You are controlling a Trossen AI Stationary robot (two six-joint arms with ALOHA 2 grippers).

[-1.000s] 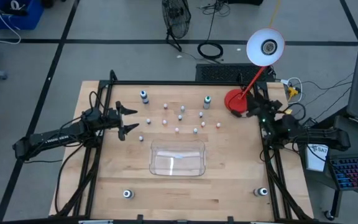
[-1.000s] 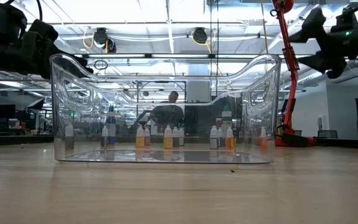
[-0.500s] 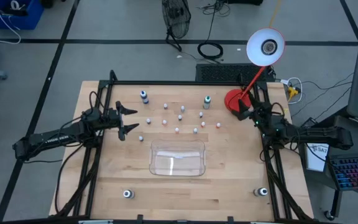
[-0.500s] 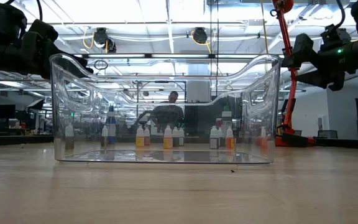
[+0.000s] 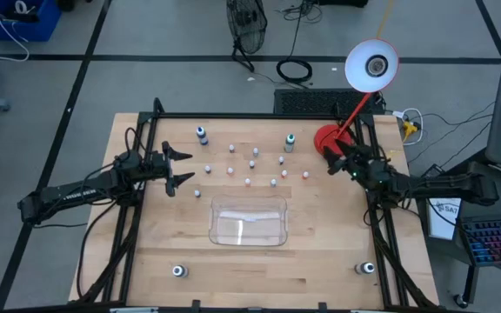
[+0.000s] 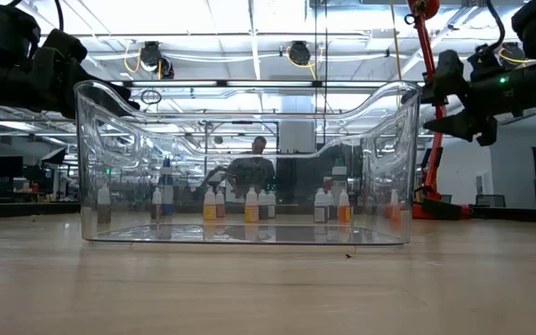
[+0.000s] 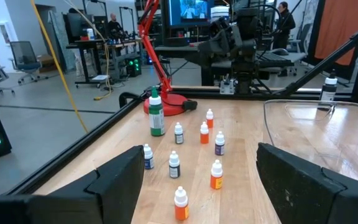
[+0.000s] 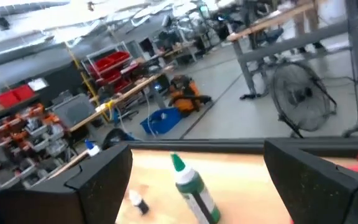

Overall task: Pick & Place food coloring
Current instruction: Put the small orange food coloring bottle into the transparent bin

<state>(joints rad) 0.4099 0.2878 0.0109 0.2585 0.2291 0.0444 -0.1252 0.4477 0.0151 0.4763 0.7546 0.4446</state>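
Note:
The food coloring stands upright on the far half of the table. Several tiny whitish bottles [image 5: 255, 163] are scattered there [image 7: 204, 133]. A larger dark bottle [image 5: 202, 134] and a green-topped one [image 5: 290, 142] [image 8: 191, 186] stand beside them. Two more dark bottles stand near the table's near corners [image 5: 178, 270] [image 5: 368, 268]. My left gripper [image 5: 190, 167] [image 7: 201, 155] is open, just left of the group, pointing at it. My right gripper [image 5: 332, 160] [image 8: 197, 149] is open, above the table right of the group, facing the green-topped bottle.
A clear plastic tray [image 5: 217, 223] [image 6: 91, 158] sits at the table's middle, near side of the bottles. A red desk lamp's base [image 5: 325, 139] stands at the far right, close to my right gripper, with its white head [image 5: 371, 65] above. Black frame rails line both table sides.
My right gripper has moved toward the table's left, from the right rail toward the green-topped bottle, and has dropped a little. Its fingers stay apart. My left arm and the bottles have kept still.

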